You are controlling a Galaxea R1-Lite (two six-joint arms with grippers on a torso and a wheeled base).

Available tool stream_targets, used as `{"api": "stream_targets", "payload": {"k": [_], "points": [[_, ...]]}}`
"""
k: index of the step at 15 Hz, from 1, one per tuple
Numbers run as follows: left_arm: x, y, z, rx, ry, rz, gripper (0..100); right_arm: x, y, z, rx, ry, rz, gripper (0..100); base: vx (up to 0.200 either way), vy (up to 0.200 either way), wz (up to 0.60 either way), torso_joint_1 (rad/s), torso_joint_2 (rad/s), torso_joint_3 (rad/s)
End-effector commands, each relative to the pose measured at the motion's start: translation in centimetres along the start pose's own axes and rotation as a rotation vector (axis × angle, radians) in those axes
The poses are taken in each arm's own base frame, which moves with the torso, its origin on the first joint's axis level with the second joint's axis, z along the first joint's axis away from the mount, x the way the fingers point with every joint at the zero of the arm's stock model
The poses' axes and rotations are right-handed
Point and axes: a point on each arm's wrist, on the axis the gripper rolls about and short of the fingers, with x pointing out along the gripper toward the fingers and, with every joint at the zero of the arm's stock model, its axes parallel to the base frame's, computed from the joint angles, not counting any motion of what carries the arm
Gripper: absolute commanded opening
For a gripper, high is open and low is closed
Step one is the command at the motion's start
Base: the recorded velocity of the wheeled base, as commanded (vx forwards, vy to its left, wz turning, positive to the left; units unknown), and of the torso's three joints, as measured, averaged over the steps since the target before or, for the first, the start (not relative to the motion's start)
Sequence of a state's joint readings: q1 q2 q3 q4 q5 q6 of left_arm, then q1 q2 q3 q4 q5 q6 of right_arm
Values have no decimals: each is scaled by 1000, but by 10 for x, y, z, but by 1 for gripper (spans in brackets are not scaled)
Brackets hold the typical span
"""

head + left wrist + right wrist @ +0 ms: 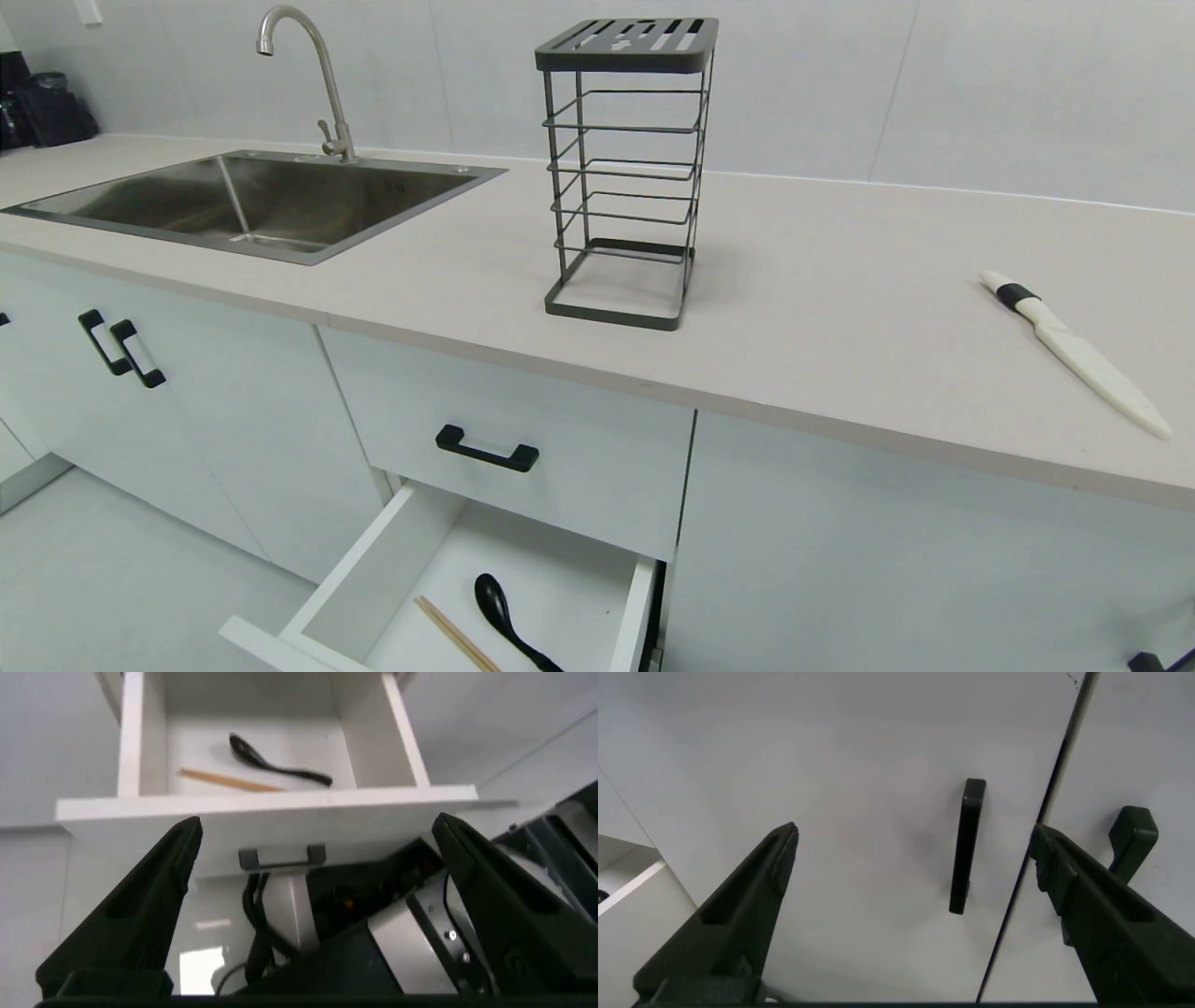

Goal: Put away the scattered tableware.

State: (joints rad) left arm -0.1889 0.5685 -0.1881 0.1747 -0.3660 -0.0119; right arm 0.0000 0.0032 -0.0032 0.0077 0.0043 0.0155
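Left gripper (318,826): we are seeing its fingers spread wide with nothing between them, hanging just in front of the pulled-out drawer (271,803), close to its front panel edge. Inside the drawer a black spoon (276,759) and chopsticks (229,780) are lying side by side toward the near part of the floor, chopsticks on the left; we cannot tell if they are touching. Right gripper (915,833): its fingers are also standing apart and holding nothing, facing a white cabinet door with a black handle (969,845); a second handle (1132,840) is sitting just past the door seam. On the countertop (840,308) the white knife (1074,350) is lying far right, its tip pointing toward the near edge and close to it, its black-banded handle end farther back. The wire knife rack (624,177) is standing upright mid-counter, well apart from the knife, with its base near the front edge. The sink (252,196) is sitting at the far left.
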Motion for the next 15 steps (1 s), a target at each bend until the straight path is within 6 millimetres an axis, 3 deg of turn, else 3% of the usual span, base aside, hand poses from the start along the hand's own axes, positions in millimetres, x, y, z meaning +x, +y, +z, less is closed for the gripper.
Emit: {"api": "stream_targets", "payload": {"k": [1,5,11,15], "points": [[30,11,10,-64,207,-13,100,0,0,0,0,2,0,100,0,0,0,0,0,0],[67,23,10,-76,351,-28,100,0,0,0,0,2,0,100,0,0,0,0,0,0],[75,21,-2,-9,466,-88,100,0,0,0,0,2,0,100,0,0,0,0,0,0],[97,25,-3,-22,559,-101,100,0,0,0,0,2,0,100,0,0,0,0,0,0]]}}
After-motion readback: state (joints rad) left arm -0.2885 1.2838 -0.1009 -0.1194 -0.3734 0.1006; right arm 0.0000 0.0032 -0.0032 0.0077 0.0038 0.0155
